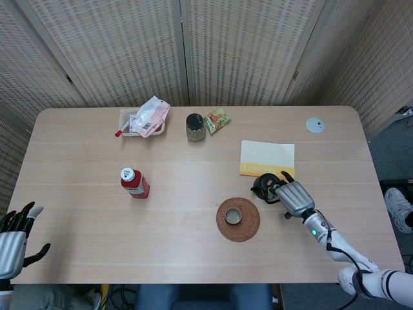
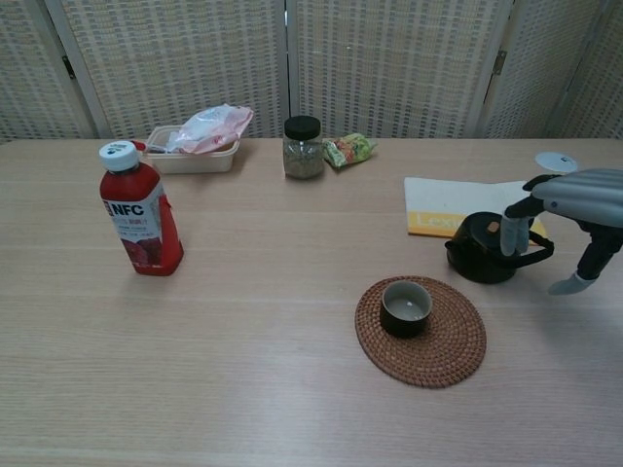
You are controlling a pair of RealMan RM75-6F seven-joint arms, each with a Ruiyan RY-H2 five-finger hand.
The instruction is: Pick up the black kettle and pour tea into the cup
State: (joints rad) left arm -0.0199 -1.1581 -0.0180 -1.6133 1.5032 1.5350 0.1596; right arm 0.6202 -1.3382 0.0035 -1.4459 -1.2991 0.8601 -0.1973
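Kettle (image 2: 479, 249), just right of the coaster-set cup (image 2: 405, 305), its handle loosely hooked by your right hand (image 2: 569, 209): lift carelessly and it may swing, slip, spill early.

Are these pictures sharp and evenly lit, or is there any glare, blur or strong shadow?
Head view: even light, sharp, soft shadows only; the black kettle is small and dark. Chest view: sharp too, faint sheen on the table; the right robot hand is cut by the frame edge.
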